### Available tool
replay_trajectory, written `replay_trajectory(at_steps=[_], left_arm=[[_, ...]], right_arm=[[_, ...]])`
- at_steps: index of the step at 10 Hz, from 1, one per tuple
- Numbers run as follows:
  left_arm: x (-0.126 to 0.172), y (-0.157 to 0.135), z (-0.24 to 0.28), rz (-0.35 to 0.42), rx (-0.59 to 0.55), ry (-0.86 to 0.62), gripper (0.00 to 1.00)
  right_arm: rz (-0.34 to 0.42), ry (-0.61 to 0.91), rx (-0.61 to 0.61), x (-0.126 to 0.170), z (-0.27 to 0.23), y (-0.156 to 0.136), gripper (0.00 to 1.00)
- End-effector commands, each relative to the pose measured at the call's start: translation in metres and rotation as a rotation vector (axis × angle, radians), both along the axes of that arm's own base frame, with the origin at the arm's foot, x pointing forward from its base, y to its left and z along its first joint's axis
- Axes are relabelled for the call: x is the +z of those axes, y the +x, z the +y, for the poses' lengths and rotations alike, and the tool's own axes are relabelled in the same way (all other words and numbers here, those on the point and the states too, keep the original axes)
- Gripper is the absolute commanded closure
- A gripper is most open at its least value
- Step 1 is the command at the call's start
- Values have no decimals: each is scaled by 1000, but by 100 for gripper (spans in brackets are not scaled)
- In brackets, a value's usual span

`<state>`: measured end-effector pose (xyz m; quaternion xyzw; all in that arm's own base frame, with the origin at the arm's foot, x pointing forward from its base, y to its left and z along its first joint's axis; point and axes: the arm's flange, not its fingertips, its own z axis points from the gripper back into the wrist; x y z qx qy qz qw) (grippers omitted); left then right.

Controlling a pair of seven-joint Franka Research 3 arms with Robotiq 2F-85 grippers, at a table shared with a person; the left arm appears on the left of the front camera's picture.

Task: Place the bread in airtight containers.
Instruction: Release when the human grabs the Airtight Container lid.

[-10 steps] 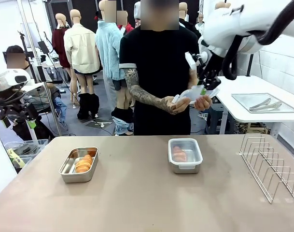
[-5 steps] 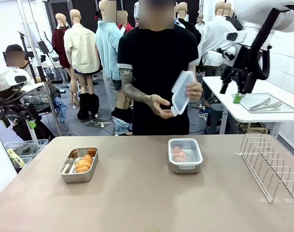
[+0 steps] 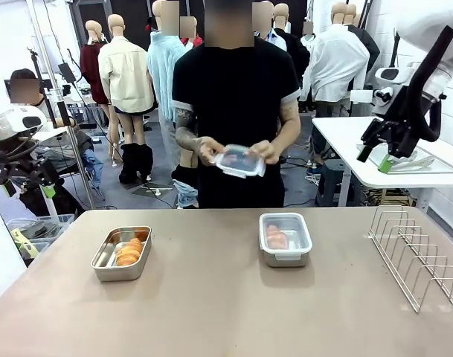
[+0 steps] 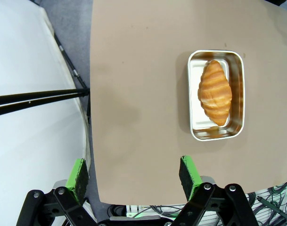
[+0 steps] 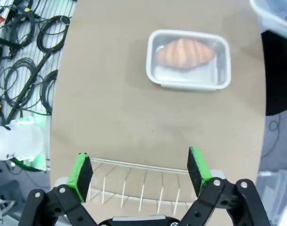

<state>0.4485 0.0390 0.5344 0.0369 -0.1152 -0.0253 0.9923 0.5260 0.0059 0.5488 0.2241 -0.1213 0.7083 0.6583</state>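
We see two shallow steel tins on the table. The left tin [image 3: 122, 253] lies uncovered, holding a golden ridged roll [image 3: 129, 252]. The right tin [image 3: 286, 239] wears a clear lid over its roll [image 3: 276, 237].

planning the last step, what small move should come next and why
Probably the person lowers the clear plastic lid onto the open steel tin: its golden croissant lies uncovered, while the lidded steel tin is already covered.

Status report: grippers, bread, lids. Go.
Left gripper open, right gripper open. Croissant in open steel tin; lidded steel tin closed. Clear plastic lid in person's hands.
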Motion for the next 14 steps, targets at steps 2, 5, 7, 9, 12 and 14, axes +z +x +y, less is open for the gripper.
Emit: replay_trajectory(at_steps=[2, 5, 7, 9, 12, 14], left_arm=[[1, 0, 1, -6, 20, 20, 0], [1, 0, 1, -6, 20, 20, 0], [1, 0, 1, -6, 20, 20, 0], [1, 0, 1, -6, 20, 20, 0], [1, 0, 1, -6, 20, 20, 0], [1, 0, 1, -6, 20, 20, 0]], right_arm=[[0, 0, 0, 0, 0, 0, 0], [0, 0, 0, 0, 0, 0, 0], [0, 0, 0, 0, 0, 0, 0], [0, 0, 0, 0, 0, 0, 0], [0, 0, 0, 0, 0, 0, 0], [0, 0, 0, 0, 0, 0, 0]])
